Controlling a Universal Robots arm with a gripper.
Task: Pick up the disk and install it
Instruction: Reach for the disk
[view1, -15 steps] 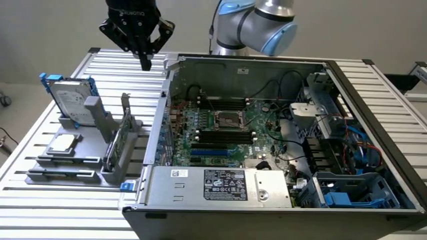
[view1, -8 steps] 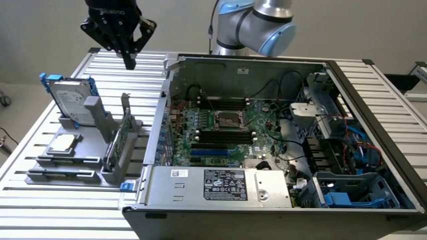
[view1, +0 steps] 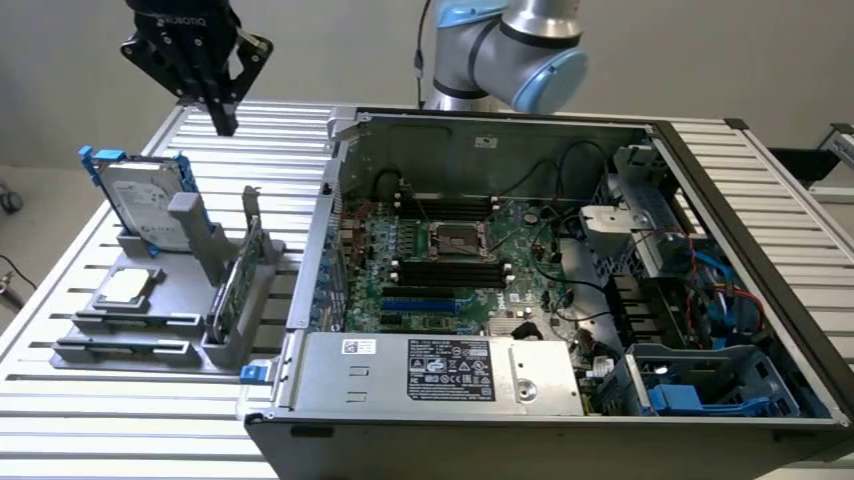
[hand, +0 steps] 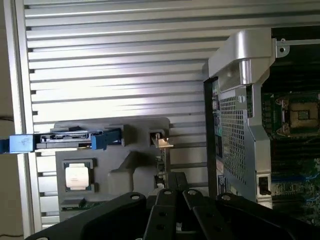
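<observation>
Along the exterior view's left edge, a pale floor (view1: 34, 175) shows beyond the worktop (view1: 80, 400), a bench of silver metal slats running side to side with dark gaps between them. On its left part sits a grey holder (view1: 160, 335). The disk (view1: 140, 205) stands upright on edge in the holder's far slot, label face outward, with blue rails along its sides. In front of it a small square silver chip (view1: 124, 288) lies flat in a recess, and just to the right a thin green card (view1: 247, 275) stands on edge.

Above the far side of the holder hangs the black gripper (view1: 223, 122), its fingers pressed together and pointing down, holding nothing. It is well clear of the disk and touches nothing. In the wrist view the disk (hand: 65, 139) shows edge-on across the holder, the chip (hand: 77, 176) beside it, and the gripper (hand: 172, 196) dark in the foreground over the slatted worktop (hand: 125, 60).

To the right of the holder lies an open computer case (view1: 340, 180), on its side on the slats. A green motherboard (view1: 454, 250) sits inside, a grey power supply (view1: 441, 370) along the near edge, and blue plastic bays (view1: 707, 385) at the near right corner. Behind the case rises the arm (view1: 521, 50), silver with pale blue joint caps, against a plain light wall (view1: 334, 40).
</observation>
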